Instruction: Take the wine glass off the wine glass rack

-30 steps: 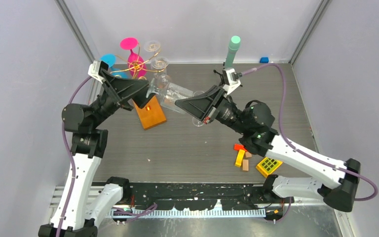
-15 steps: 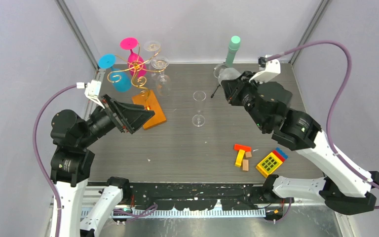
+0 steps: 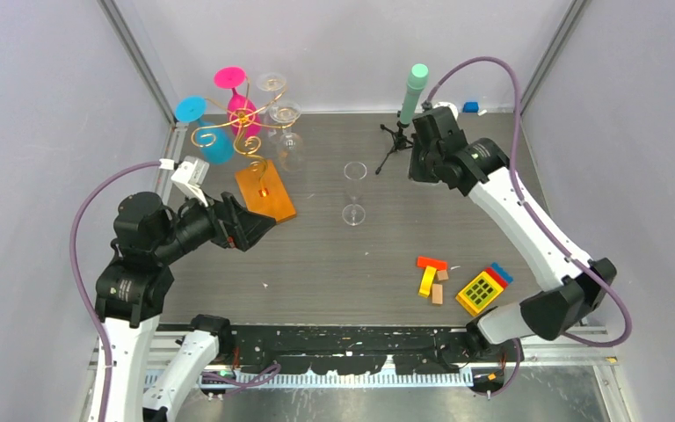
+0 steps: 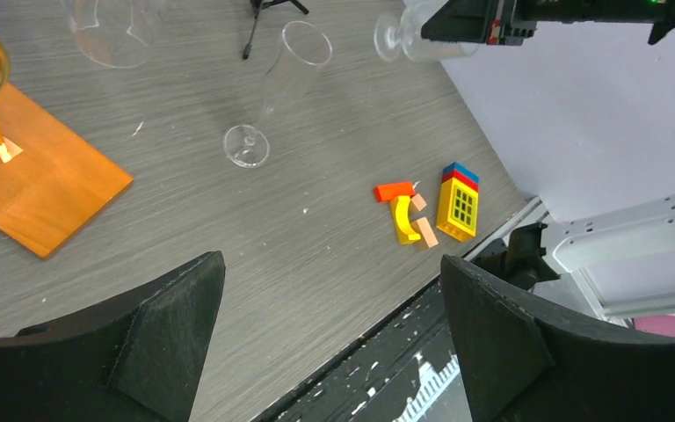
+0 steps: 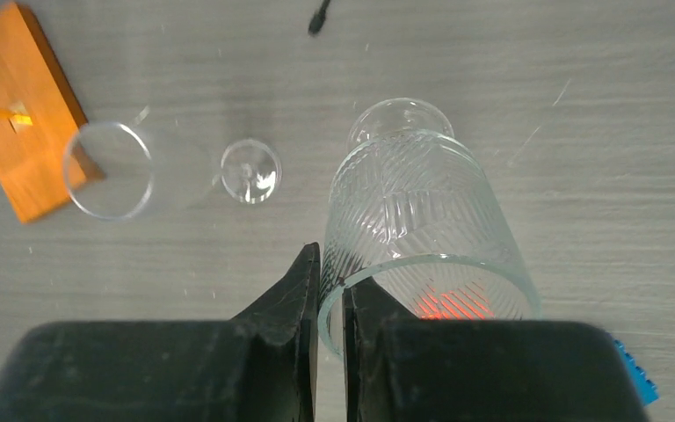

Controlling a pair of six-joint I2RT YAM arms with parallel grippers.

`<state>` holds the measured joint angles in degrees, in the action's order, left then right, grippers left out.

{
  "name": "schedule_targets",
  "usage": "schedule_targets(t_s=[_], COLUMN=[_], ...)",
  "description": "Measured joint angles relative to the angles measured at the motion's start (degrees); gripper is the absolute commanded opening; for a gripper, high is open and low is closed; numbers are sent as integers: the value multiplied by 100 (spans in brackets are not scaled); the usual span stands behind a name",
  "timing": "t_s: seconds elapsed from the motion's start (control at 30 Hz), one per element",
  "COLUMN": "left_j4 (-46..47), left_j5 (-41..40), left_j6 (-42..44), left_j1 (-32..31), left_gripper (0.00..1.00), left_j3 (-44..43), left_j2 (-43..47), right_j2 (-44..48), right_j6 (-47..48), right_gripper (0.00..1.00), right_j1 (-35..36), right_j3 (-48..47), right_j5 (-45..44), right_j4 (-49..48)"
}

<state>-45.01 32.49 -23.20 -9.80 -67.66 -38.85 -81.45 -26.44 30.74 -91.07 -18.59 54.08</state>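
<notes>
The right gripper (image 5: 331, 280) is closed on the rim of a ribbed clear wine glass (image 5: 422, 220), w/ one finger inside the bowl and one outside. That pinch on the rim lets the glass hang bowl-up and foot-down below the wrist. The glass is off the wine glass rack (image 3: 242, 123) and well to the rack's right, near the black tripod (image 3: 395, 136) w/ the mint cylinder. Its foot is clear of the table.

The left gripper (image 4: 330, 264) is wide open and holds nothing. It sits just in front of the rack's orange base (image 3: 265, 193), prob. parked clear so the right arm can work alone.

A tall clear flute (image 3: 354, 192) stands upright right of the base, apart from it. A pink glass (image 3: 244, 112), a blue glass (image 3: 217, 148) and other clear glasses hang on the rack's scroll arms. Toy blocks (image 3: 479, 290) lie far front-right of the rack.

Judged from this, the removal looks done and setting the glass down is what's left.

No brand, label or readable text shows anywhere.
</notes>
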Motion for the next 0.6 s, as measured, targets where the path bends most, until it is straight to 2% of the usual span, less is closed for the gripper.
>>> schedule_targets(t_s=[0.33, 0.6], left_j4=[-160, -240], left_j5=[-315, -494], left_j6=[223, 374], left_j1=[-170, -339], left_gripper=[95, 96], left_j3=[33, 105], left_j2=[-7, -17], right_j2=[-1456, -2013], right_j6=[66, 68], right_gripper=[0, 4], right_j1=[-210, -210], right_j3=[114, 111], right_j5=[1541, 1766], right_j4=[-42, -68])
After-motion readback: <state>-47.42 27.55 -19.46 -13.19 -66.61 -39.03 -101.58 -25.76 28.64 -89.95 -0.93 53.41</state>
